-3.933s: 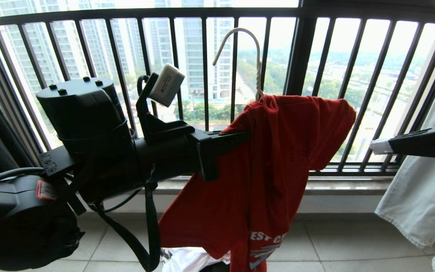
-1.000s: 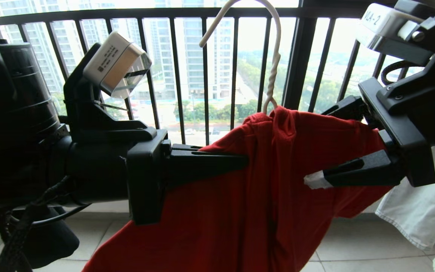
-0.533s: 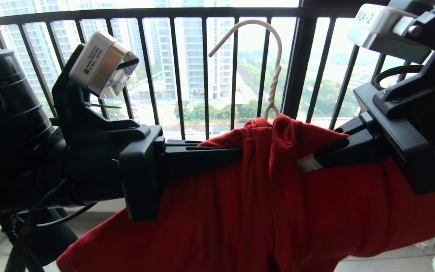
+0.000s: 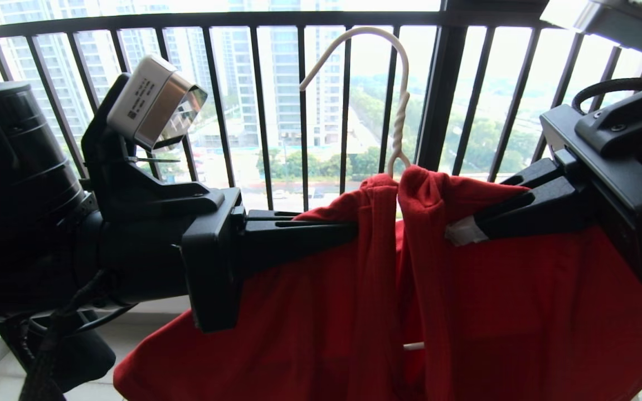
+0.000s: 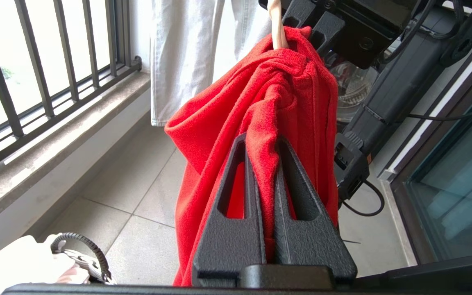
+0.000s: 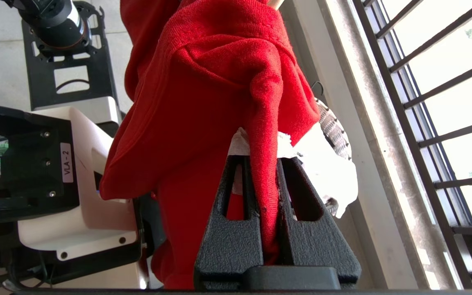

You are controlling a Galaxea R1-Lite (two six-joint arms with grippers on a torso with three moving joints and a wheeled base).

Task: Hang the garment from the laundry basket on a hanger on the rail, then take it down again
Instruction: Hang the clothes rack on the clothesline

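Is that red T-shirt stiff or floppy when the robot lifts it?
Probably floppy: the red T-shirt sags in folds below the left pincer and right pincer. Likely light too, since the thin hanger seems unbent.

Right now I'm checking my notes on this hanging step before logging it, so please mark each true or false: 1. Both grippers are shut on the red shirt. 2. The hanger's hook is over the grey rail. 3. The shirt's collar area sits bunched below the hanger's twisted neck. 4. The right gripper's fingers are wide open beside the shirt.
1. True: the left gripper and the right gripper each pinch a fold of the red shirt.
2. False: the hanger has its hook free in front of the balcony railing; no grey rail shows.
3. True.
4. False: its fingers are closed on the cloth.
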